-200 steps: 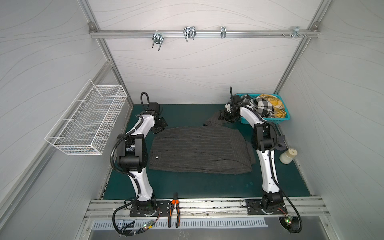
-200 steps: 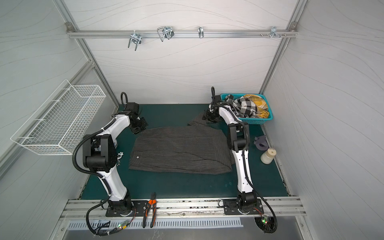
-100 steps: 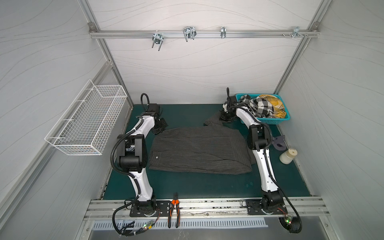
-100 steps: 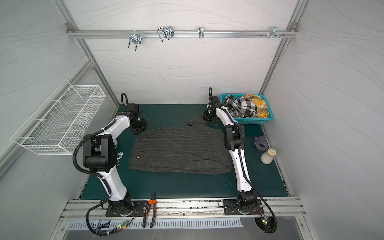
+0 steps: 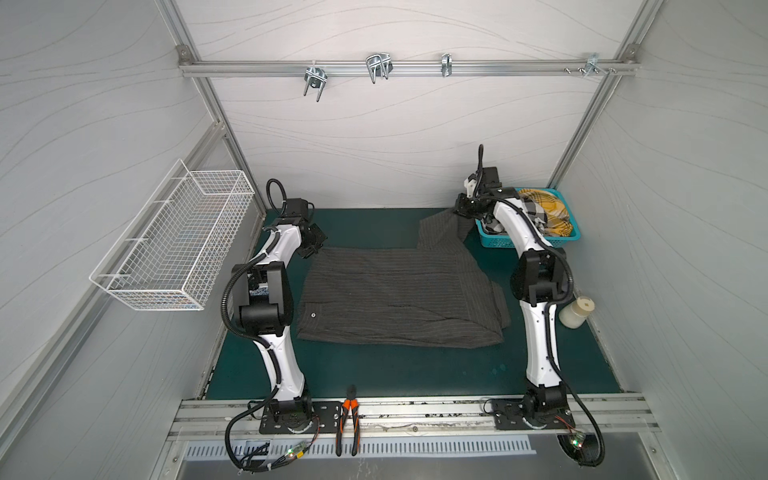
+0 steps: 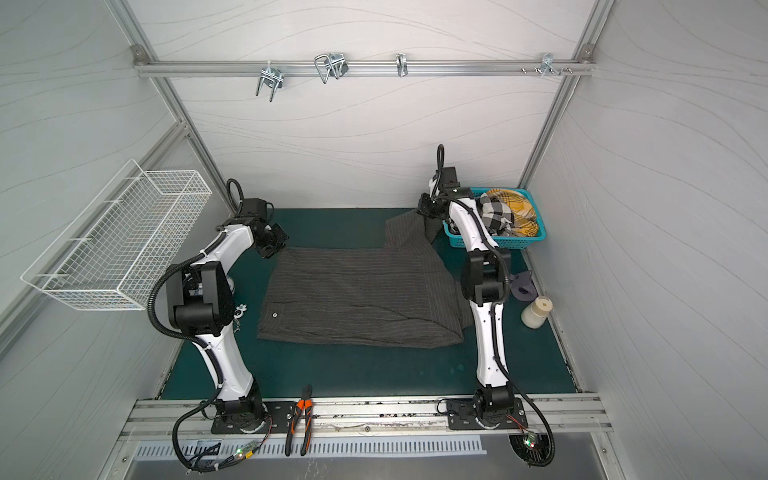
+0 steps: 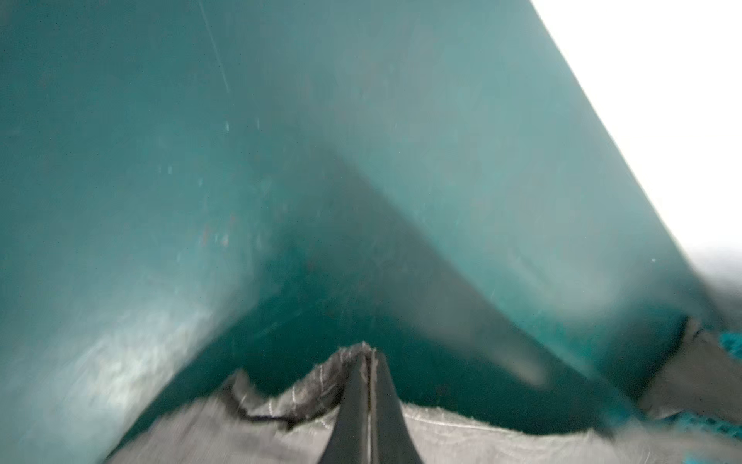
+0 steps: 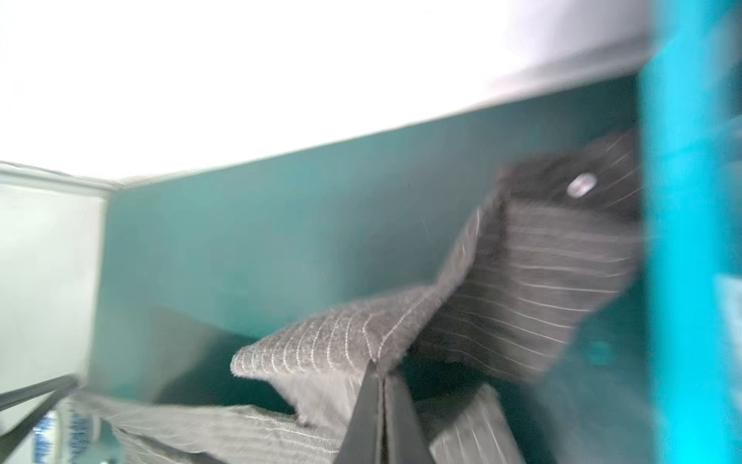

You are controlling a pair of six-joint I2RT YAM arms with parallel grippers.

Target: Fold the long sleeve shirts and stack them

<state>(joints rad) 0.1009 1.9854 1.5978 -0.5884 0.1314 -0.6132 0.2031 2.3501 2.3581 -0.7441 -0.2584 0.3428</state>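
One long sleeve shirt, dark charcoal with thin pale pinstripes, lies spread on the green mat in both top views. My left gripper is at its far left corner. In the left wrist view that gripper is shut, with a bunched edge of the cloth pinched at its tips. My right gripper is shut on the sleeve, held raised off the mat beside the basket. A white button shows on the raised cloth.
A teal basket holding a yellow plaid cloth stands at the back right, close to the right arm. A cream bottle stands by the right wall. A white wire basket hangs on the left wall. Orange-handled pliers lie on the front rail.
My right gripper has shut on the sleeve and drawn it up and toward the back by the basket. The left arm has barely moved.
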